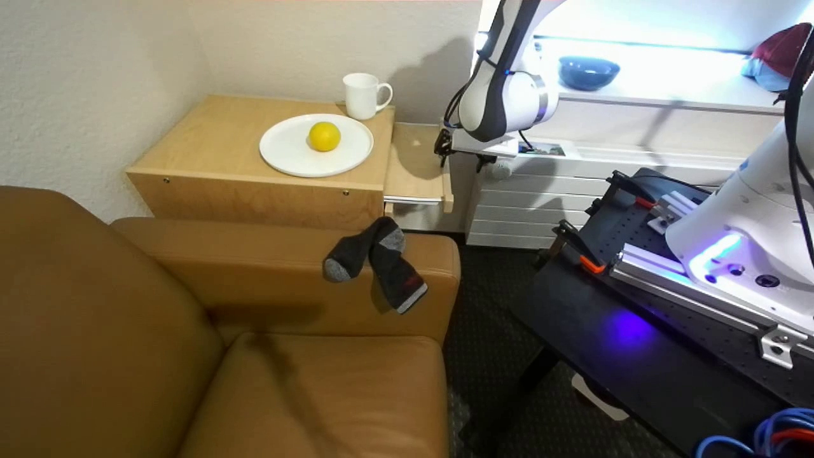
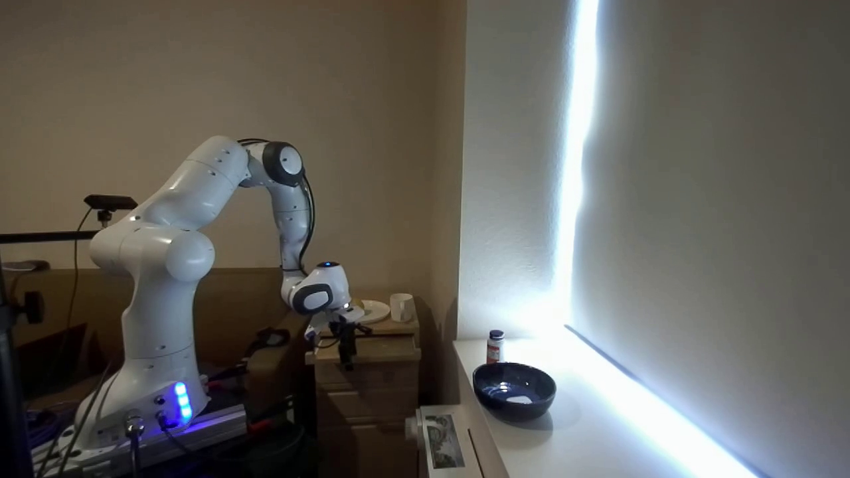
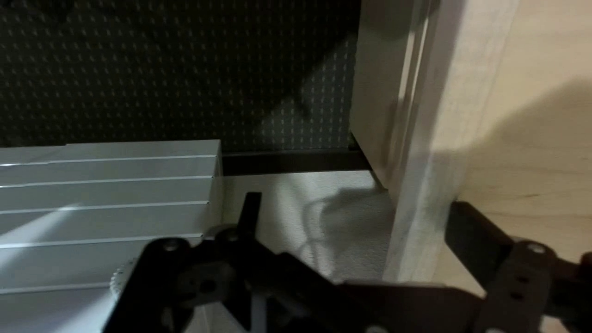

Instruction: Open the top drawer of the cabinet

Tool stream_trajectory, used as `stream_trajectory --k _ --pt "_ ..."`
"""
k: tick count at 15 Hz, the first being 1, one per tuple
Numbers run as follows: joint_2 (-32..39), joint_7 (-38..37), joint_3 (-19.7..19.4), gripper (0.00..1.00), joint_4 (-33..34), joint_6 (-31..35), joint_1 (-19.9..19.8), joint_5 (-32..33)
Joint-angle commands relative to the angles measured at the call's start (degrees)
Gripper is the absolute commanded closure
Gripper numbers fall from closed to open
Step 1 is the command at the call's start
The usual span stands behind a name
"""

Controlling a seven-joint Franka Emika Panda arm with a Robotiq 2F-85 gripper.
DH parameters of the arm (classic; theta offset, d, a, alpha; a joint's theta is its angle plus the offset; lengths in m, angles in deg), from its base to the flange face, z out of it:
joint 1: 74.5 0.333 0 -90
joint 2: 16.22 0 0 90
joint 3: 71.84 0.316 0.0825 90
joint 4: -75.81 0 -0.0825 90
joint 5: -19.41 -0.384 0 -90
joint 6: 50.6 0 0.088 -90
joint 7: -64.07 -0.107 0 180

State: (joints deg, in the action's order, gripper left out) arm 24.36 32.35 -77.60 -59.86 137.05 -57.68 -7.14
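The light tan cabinet [image 1: 216, 137] stands behind the sofa arm; its drawer fronts show in an exterior view [image 2: 365, 405]. The top drawer [image 1: 413, 156] is pulled out from the cabinet, and its flat wooden inside shows in both exterior views [image 2: 378, 348]. In the wrist view the drawer's front edge [image 3: 423, 185] runs between my fingers. My gripper [image 1: 462, 164] points down at this edge with its fingers spread; it also shows in an exterior view [image 2: 348, 357] and the wrist view [image 3: 354, 201]. One finger is over the drawer's inside, the other outside. I cannot tell whether either touches.
A white plate [image 1: 286, 149] with a yellow ball [image 1: 324, 136] and a white mug [image 1: 361, 95] stand on the cabinet. A white radiator [image 1: 528, 203] stands close beside the drawer. A brown sofa [image 1: 286, 254] with dark socks [image 1: 388, 261] is in front. A dark bowl [image 2: 514, 392] sits on the windowsill.
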Motion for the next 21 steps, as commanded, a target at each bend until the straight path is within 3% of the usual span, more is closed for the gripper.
stream_trajectory --k 1,7,8,9,10,11,12,13,14,17,18,19,20,21 --pt "1.22 2.31 4.98 0.0 -6.85 -0.09 -6.0 0.58" --pt "1.67 4.25 12.46 0.0 -13.42 7.02 -17.96 3.94" --pt "2.04 4.29 14.15 0.0 -14.2 8.95 -20.65 5.67" --pt "2.5 4.32 17.83 0.0 -15.18 12.21 -25.96 9.51" --pt "0.25 4.77 19.19 0.0 -14.37 10.6 -29.01 12.94" --pt "-0.05 2.09 6.35 0.0 -13.65 11.43 -12.51 -0.48" --pt "1.3 -1.88 21.5 0.0 -14.31 11.2 -32.47 9.51" --pt "0.41 -3.13 21.22 0.0 -15.27 10.92 -32.08 8.2" --pt "-0.05 -5.63 23.3 0.0 -16.36 10.94 -34.93 9.05" --pt "-3.16 -11.2 29.59 0.0 -22.02 10.64 -47.06 12.47" --pt "-2.14 -5.83 30.48 0.0 -24.49 10.56 -50.88 20.13" --pt "-1.6 -4.51 30.7 0.0 -27.12 10.21 -54.76 23.32" --pt "-2.36 -8.18 28.29 0.0 -21.89 10.17 -47.37 18.73" --pt "-2.39 -8.0 28.72 0.0 -23.28 10.34 -49.62 20.21"
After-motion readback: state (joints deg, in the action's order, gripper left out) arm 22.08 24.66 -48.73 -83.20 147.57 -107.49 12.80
